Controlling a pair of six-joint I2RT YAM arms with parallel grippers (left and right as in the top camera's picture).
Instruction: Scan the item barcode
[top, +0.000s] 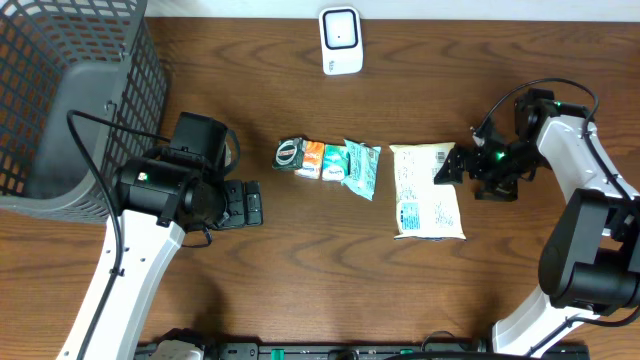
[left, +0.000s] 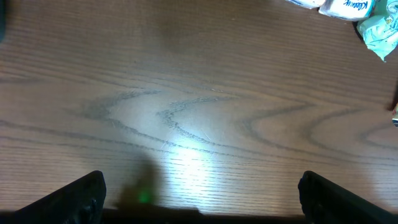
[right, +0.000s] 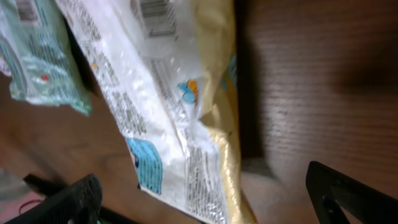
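Baskets: one, grey (top: 60, 110), far left. The left fingers (left: 81, 196) hang spread over the bare table (top: 300, 280). Four small packets (top: 330, 160) lie mid-table, one white scanner (top: 340, 40) beyond. One pale-yellow bag (top: 428, 195), its barcode (right: 152, 12) facing up, lies flat on the right, with the right fingers (right: 74, 199) released at its edge.

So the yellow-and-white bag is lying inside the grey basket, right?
No. The overhead view shows the yellow-and-white bag lying flat on the table, beside the right gripper. The grey basket stands apart, over at the left.
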